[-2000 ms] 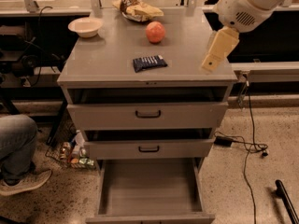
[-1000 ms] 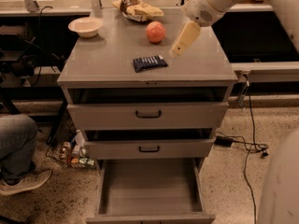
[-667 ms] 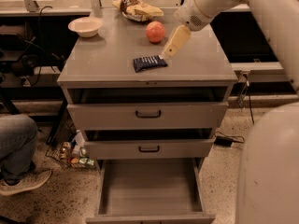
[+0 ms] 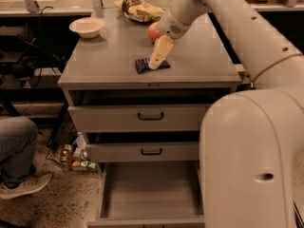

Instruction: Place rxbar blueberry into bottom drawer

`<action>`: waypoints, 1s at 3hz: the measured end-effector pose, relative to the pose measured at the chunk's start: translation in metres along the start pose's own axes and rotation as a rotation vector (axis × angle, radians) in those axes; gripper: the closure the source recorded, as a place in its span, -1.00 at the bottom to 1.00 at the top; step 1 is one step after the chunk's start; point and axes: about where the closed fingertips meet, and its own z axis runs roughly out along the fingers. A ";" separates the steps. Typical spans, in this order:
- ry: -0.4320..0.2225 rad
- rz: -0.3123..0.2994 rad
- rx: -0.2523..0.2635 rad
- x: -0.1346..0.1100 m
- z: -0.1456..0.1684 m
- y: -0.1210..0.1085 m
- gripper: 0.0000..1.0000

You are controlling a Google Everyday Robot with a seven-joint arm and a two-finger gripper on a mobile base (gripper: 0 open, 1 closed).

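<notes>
The rxbar blueberry (image 4: 142, 65), a flat dark navy bar, lies on the grey cabinet top (image 4: 109, 61) near its front edge. My gripper (image 4: 156, 62), with cream fingers, reaches down from the upper right and its tips are at the bar's right half, partly covering it. The bottom drawer (image 4: 149, 190), a wide plain grey box, is pulled out at the foot of the cabinet and looks empty. My white arm fills the right side of the view.
A red apple (image 4: 153, 31) sits behind the gripper, partly hidden. A yellow-and-brown chip bag (image 4: 137, 7) and a white bowl (image 4: 86, 26) are at the back. The two upper drawers (image 4: 150, 116) stick out slightly. A person's leg and shoe (image 4: 19, 165) are at the left.
My gripper has swung left and down from the right edge of the cabinet top to the rxbar blueberry. My arm now fills much more of the right side. The bar has not moved.
</notes>
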 end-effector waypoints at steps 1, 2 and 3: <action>0.031 -0.029 -0.071 -0.004 0.026 0.004 -1.00; 0.051 -0.023 -0.116 0.002 0.044 0.005 -1.00; 0.063 -0.008 -0.136 0.010 0.051 0.004 -1.00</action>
